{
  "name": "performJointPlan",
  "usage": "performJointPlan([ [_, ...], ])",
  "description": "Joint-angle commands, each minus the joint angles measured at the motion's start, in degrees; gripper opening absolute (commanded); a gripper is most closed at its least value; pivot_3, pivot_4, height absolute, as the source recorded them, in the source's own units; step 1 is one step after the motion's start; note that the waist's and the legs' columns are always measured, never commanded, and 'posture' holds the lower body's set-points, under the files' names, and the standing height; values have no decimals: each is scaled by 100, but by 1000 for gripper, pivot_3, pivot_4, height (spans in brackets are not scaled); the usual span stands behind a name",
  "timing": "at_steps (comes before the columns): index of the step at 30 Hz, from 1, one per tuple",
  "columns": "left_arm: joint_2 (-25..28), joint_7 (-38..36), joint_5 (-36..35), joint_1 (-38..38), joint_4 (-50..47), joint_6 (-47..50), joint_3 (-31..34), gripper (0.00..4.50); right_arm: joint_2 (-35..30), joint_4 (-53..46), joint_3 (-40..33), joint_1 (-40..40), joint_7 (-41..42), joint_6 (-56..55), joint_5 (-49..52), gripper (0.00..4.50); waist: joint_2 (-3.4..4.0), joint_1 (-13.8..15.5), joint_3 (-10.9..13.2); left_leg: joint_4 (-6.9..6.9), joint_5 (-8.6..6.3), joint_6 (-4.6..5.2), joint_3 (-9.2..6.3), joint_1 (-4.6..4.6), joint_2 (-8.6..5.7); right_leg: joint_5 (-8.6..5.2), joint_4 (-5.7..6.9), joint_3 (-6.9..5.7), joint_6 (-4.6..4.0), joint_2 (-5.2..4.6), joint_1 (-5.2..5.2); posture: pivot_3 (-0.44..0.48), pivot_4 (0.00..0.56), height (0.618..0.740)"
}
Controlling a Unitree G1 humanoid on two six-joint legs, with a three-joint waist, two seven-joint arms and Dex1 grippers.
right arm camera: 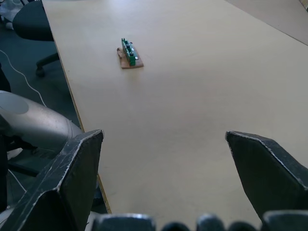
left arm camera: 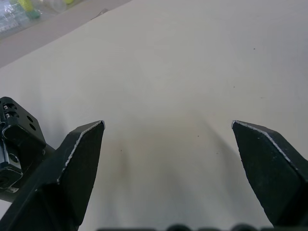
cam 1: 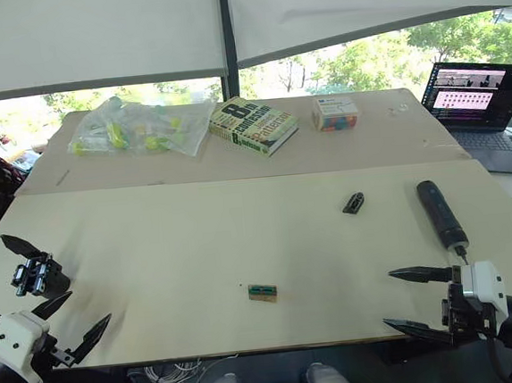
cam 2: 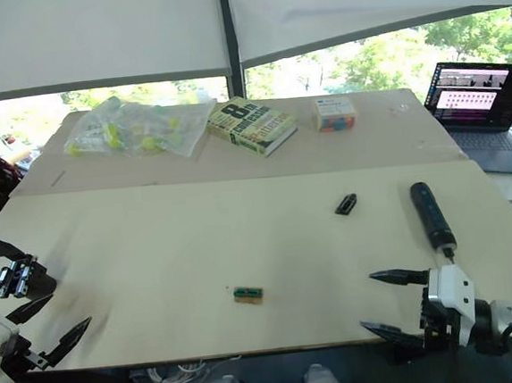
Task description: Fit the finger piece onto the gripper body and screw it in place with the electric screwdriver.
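The bench [cam 1: 198,250] is pale cream with a darker tan strip along its far edge. The electric screwdriver [cam 1: 441,214] is matte black with a silvery bit. The finger piece [cam 1: 353,204] is black, as is the gripper body [cam 1: 35,275], which carries small silvery details. The small block [cam 1: 262,291] is green on top over a brown base. Both the left hand [cam 1: 63,323] and the right hand [cam 1: 407,301] have black fingers on white housings. The book [cam 1: 253,124] is pale cream with black and olive green lettering.
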Motion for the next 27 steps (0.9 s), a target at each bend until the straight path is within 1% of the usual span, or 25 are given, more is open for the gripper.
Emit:
performJointPlan([
  [1, -20, 78, -498, -16, -358, 334, 153, 4470, 8, -28, -24, -168, -50, -161, 35, 4500, 0, 0, 0, 0, 0, 0, 0, 0, 0, 0, 0, 0, 0, 0, 0, 0, 150, 740],
  [4, -244, 363, -1351, 156, -852, 1108, 515, 4470, 326, -92, 156, -558, -451, -138, 41, 4500, -5, -31, 2, 0, 0, 0, -1, 0, 4, 2, 0, 0, 2, 0, 0, 0, 150, 740],
  [6, -476, 536, -1560, 364, -1032, 1249, 705, 4470, 478, -257, 322, -688, -489, 5, 215, 4500, -3, -41, 3, 0, 0, 0, -1, 2, 7, 2, 0, 1, 3, 0, -1, 0, 150, 740],
  [9, -867, 947, -1670, 579, -1202, 1347, 953, 4470, 718, -538, 502, -798, -337, 14, 689, 4500, 15, -24, 10, 0, -9, -1, -1, 3, 8, 6, 1, 3, 13, 0, -2, 0, 150, 740],
  [12, -1532, 1499, -1662, 803, -1307, 1225, 1126, 4470, 1033, -838, 790, -1004, -394, -82, 871, 4500, 17, -13, 12, 0, -11, -2, -1, 2, 5, 10, 3, 1, 26, 2, -1, 0, 150, 740],
  [13, -1657, 1596, -1653, 840, -1338, 1216, 1149, 4470, 1069, -885, 842, -1037, -415, -65, 870, 4500, 17, -15, 12, 0, -11, -2, -1, 2, 4, 9, 0, 1, 24, 2, -1, 0, 150, 740],
  [15, -2154, 2105, -1650, 883, -1220, 1060, 1327, 4470, 1231, -1007, 1040, -1186, -420, -119, 872, 4500, 25, -18, 16, 1, -11, -2, 0, 2, -4, 3, -1, 2, 15, 2, 2, 0, 150, 740],
  [17, -2434, 2623, -1700, 804, -1111, 939, 1539, 4470, 1293, -1029, 1195, -1285, -346, -180, 818, 4500, 59, -57, 14, 1, -14, 3, 8, -1, -5, 4, -15, 5, 17, 2, -2, 0, 150, 740],
  [18, -2461, 2741, -1704, 766, -1100, 904, 1583, 4470, 1307, -983, 1242, -1303, -309, -234, 750, 4500, 76, -66, 9, 1, -24, 19, 23, 0, -11, 9, -20, 13, 31, -2, -3, 0, 150, 740],
  [19, -2456, 2807, -1657, 748, -1114, 867, 1582, 4470, 1313, -923, 1270, -1324, -278, -285, 697, 4500, 89, -62, 8, 1, -32, 30, 35, 3, -19, 23, -22, 20, 71, -8, -2, 0, 150, 740],
  [20, -2418, 2838, -1629, 731, -1133, 881, 1543, 4470, 1323, -855, 1304, -1341, -253, -330, 653, 4500, 93, -55, 6, 0, -40, 38, 45, 2, -22, 24, -33, 23, 78, -9, -2, 0, 150, 740],
  [23, -2163, 2911, -1660, 656, -1219, 1254, 1280, 4470, 1314, -674, 1404, -1417, -145, -427, 595, 4500, 92, -26, 5, 1, -60, 45, 52, -3, -28, 46, -61, 18, 48, -2, 1, 0, 150, 740],
  [27, -1735, 2998, -1215, 368, -1186, 1425, 866, 4470, 1333, -465, 1418, -1489, -79, -534, 590, 4500, 84, 5, 3, 1, -68, 41, 50, -3, -24, 47, -55, 10, 43, 6, 0, 0, 150, 740],
])
